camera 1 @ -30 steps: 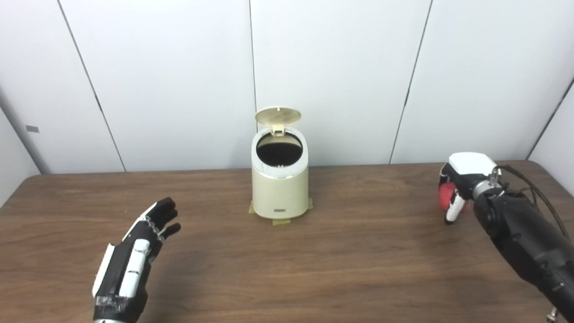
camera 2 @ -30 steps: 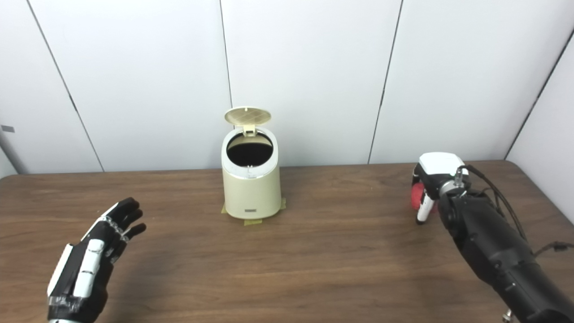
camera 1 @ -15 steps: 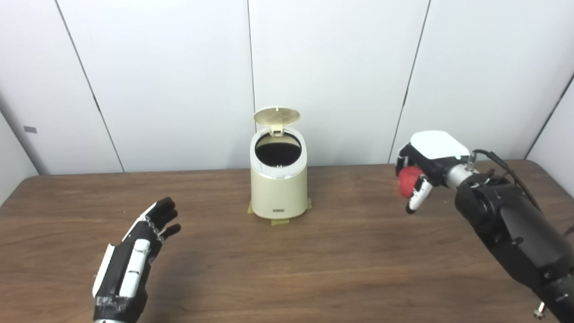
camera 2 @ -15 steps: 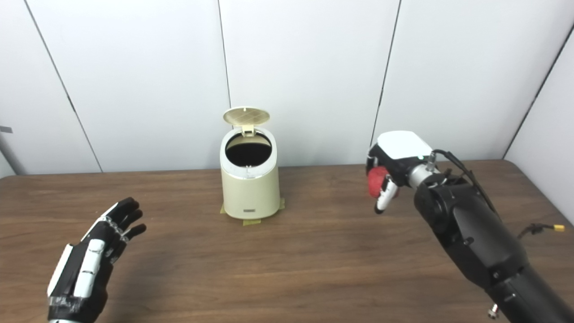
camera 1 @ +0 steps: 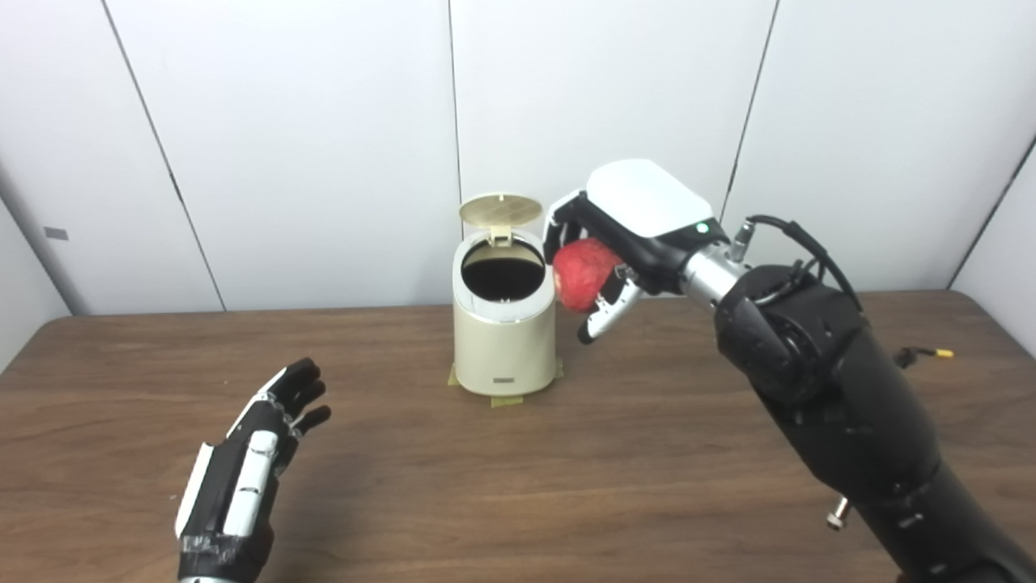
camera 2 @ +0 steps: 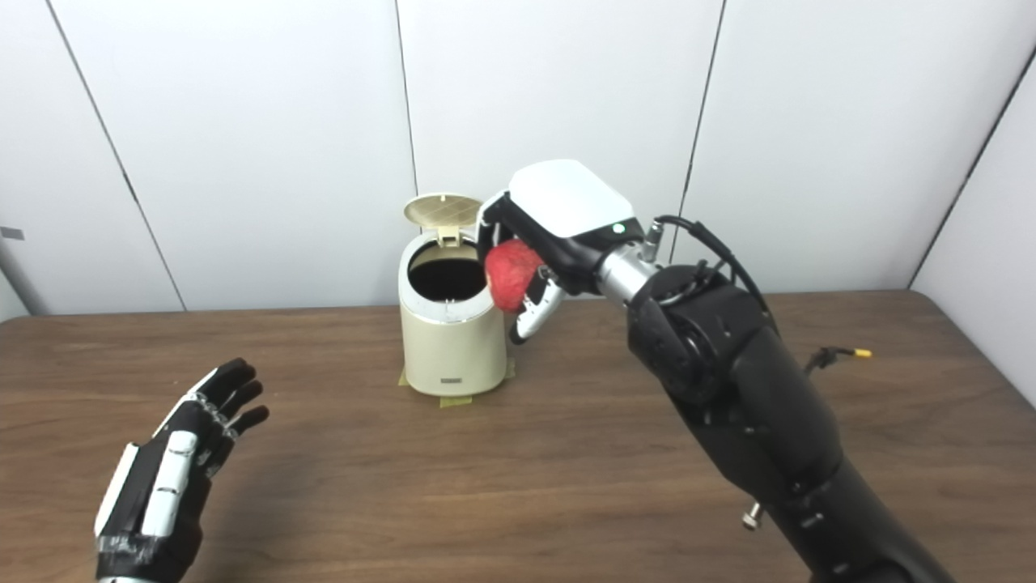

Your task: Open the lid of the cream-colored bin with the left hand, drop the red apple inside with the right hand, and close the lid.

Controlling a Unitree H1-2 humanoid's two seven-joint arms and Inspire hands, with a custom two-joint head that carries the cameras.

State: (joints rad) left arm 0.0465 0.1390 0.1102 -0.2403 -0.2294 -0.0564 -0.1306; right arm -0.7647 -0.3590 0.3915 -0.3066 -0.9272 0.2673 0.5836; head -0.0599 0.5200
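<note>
The cream-colored bin (camera 1: pixel 503 340) stands at the middle back of the table, its round lid (camera 1: pixel 500 210) tipped up and its dark mouth showing. My right hand (camera 1: pixel 623 227) is raised just right of the bin's rim, shut on the red apple (camera 1: pixel 581 273), which hangs beside the rim at about the height of the opening. My left hand (camera 1: pixel 247 470) hovers low at the front left, far from the bin, open with fingers spread and nothing in it.
The bin stands on yellowish tape patches (camera 1: pixel 508 398) on the brown wooden table (camera 1: pixel 518 486). White wall panels close off the back. A thin cable with a yellow tip (camera 1: pixel 931 353) sticks out from my right arm.
My right hand has lifted the apple off the table at the far right and carried it left and up to the bin's rim. The left hand has barely moved.
</note>
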